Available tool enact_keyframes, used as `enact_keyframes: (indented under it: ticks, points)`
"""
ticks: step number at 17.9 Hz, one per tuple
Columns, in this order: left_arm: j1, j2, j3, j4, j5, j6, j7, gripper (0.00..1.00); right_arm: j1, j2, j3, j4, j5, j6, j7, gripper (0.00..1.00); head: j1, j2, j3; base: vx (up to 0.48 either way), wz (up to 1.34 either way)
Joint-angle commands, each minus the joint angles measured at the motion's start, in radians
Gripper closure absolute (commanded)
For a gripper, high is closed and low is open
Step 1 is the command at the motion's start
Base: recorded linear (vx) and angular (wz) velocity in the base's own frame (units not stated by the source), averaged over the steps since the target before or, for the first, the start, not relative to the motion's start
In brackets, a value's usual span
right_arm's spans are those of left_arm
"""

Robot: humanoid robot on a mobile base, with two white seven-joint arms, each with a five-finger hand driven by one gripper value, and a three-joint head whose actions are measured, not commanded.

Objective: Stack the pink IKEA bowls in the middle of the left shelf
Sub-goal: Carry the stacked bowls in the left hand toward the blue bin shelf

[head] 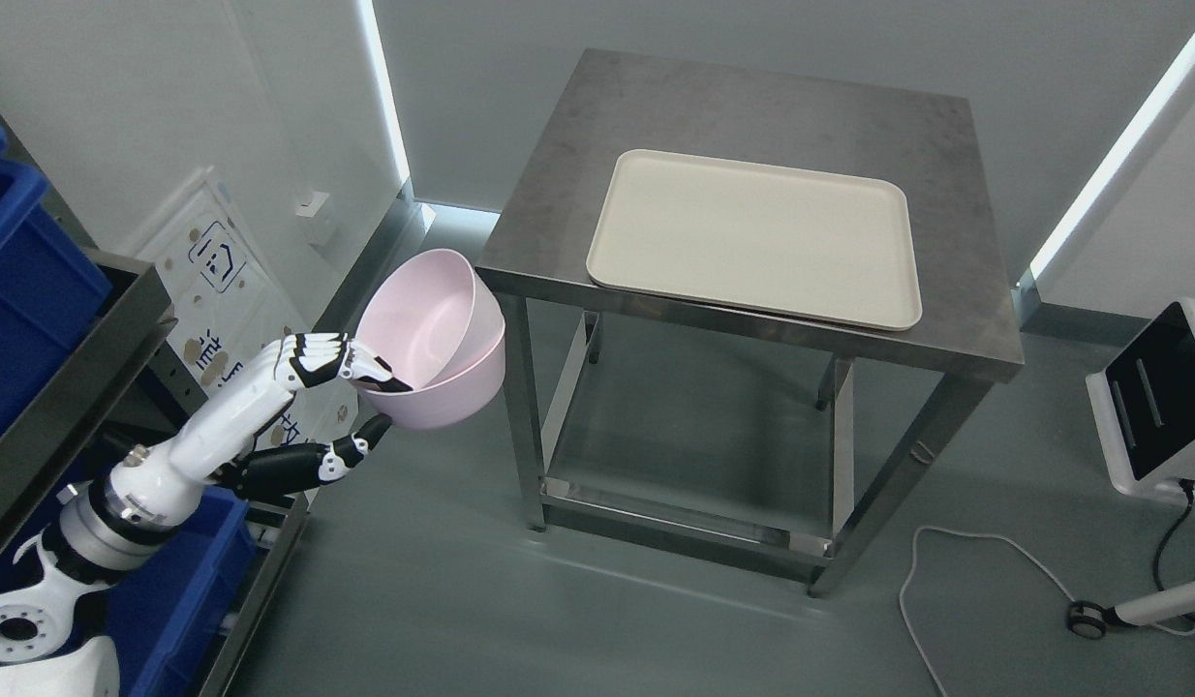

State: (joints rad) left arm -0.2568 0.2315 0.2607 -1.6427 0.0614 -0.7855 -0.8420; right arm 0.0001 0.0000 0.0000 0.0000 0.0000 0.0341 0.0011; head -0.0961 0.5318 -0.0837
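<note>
Two pink bowls (pixel 441 334), one nested in the other, hang in the air left of the steel table (pixel 752 116). My left hand (pixel 360 402) is shut on their near rim, fingers (pixel 341 360) curled over the edge and thumb below. The bowls tilt toward me. The shelf unit (pixel 84 373) stands at the far left, its middle level partly hidden by my arm. The right arm is out of view.
A cream tray (pixel 755 237) lies on the steel table. Blue bins (pixel 21 281) sit on the shelf, another blue bin (pixel 176 581) lower down. A white device (pixel 1154 397) with a cable (pixel 985 547) stands on the floor at right.
</note>
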Motion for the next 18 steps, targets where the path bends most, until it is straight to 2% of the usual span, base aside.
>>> enact_keyframes:
  ticks: [1, 11, 18]
  points:
    - [0.002, 0.028, -0.003, -0.008, 0.011, 0.0, 0.0, 0.97, 0.029, -0.017, -0.011, -0.034, 0.0, 0.0, 0.005, 0.0, 0.0, 0.0, 0.0, -0.172, -0.08]
    - [0.031, 0.028, -0.158, -0.008, 0.014, 0.0, 0.0, 0.97, 0.029, -0.017, -0.011, -0.034, 0.0, 0.0, 0.005, 0.0, 0.0, 0.0, 0.0, -0.168, 0.03]
    - [0.056, 0.023, -0.169, -0.008, 0.02, 0.0, 0.0, 0.96, 0.029, -0.017, -0.012, -0.034, 0.0, 0.0, 0.005, 0.0, 0.0, 0.0, 0.0, -0.197, 0.03]
